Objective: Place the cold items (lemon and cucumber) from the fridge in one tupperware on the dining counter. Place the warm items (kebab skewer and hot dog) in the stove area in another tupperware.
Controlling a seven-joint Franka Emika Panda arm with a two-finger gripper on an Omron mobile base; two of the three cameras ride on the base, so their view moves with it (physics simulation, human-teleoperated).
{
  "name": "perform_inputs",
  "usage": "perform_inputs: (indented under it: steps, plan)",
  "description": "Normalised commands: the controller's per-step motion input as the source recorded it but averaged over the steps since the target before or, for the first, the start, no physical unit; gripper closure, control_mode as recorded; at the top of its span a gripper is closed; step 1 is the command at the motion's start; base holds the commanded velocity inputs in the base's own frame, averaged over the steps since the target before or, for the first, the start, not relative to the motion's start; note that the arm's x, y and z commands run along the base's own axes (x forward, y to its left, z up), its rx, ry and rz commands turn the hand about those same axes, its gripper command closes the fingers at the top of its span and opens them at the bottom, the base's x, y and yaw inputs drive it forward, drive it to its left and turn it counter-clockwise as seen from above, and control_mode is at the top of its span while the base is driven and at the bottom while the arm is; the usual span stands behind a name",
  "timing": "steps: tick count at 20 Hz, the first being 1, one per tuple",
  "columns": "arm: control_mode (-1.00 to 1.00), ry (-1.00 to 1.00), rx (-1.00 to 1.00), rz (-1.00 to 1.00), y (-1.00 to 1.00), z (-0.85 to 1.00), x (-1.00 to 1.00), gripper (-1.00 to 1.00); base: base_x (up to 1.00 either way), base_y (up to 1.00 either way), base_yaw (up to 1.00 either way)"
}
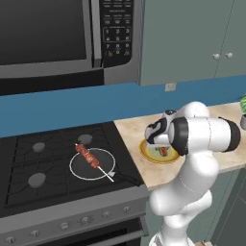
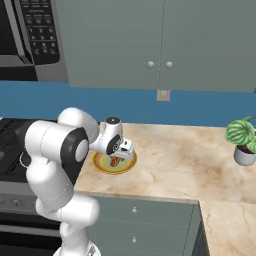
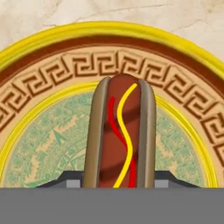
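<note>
My gripper [image 2: 118, 159] is clamped on the hot dog [image 3: 120, 135] — it lies lengthwise between my jaws, apparently resting on the plate [image 3: 39, 52], ready for lifting.

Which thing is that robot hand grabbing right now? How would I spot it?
Find the marble counter right of the stove. On it sits a yellow-rimmed plate, and the gripper is shut on the hot dog there, striped with red and yellow sauce.
</note>
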Motion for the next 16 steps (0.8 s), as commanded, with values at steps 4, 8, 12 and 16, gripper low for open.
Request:
perform_inputs:
  steps: [4,8,12,16]
  plan:
    - [-1.00,0.00,0.00,0.00,-0.02,0.05,-0.19,1.00,0.00,0.00,0.00]
    - [-1.00,-0.01,0.00,0.00,-0.27,0.24,-0.37,1.00,0.00,0.00,0.00]
    - [-1.00,0.00,0.00,0.00,-0.28,0.46,-0.32,1.00,0.00,0.00,0.00]
    - [-1.00,0.00,0.00,-0.04,-0.24,0.60,-0.31,1.00,0.00,0.00,0.00]
